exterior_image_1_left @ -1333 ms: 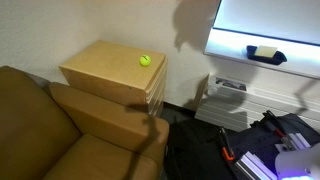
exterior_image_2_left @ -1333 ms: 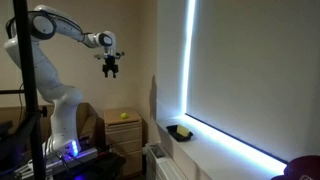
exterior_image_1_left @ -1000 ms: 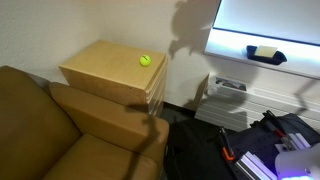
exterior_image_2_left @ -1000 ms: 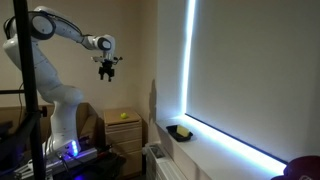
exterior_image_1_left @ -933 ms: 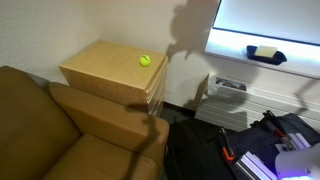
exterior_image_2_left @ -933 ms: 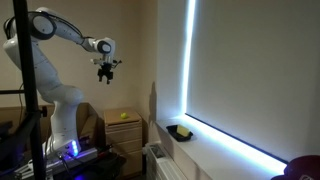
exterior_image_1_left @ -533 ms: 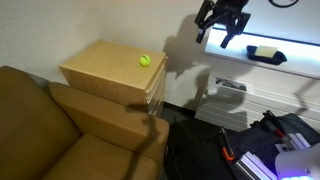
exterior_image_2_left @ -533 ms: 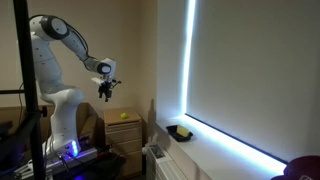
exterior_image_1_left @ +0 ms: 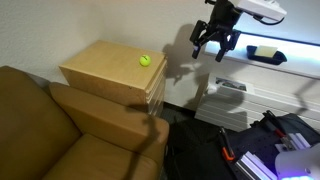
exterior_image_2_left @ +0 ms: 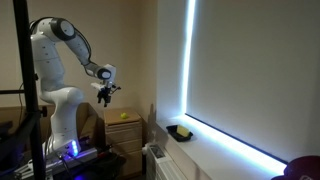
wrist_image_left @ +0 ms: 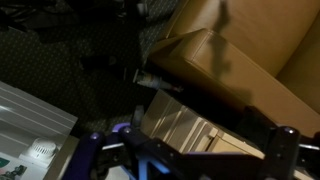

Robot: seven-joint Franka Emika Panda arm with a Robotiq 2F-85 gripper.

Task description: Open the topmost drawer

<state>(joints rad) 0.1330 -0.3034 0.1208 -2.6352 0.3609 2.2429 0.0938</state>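
Observation:
A small light-tan wooden cabinet stands beside a brown couch, with a yellow-green ball on its top. Its stacked drawer fronts face right. The topmost drawer sits just under the top and looks shut. My gripper hangs in the air to the right of and above the cabinet, fingers spread open and empty. In an exterior view the gripper is above the cabinet. The wrist view looks down on the drawer fronts, dim and partly shadowed.
A brown couch presses against the cabinet's left and front. A white heater stands against the wall to the right. A black-and-yellow object lies on the bright window sill. Dark bags and gear cover the floor.
My arm has swung down and toward the cabinet. The gripper, first out of one exterior view, now hangs lower beside the cabinet. The cabinet and ball have not moved.

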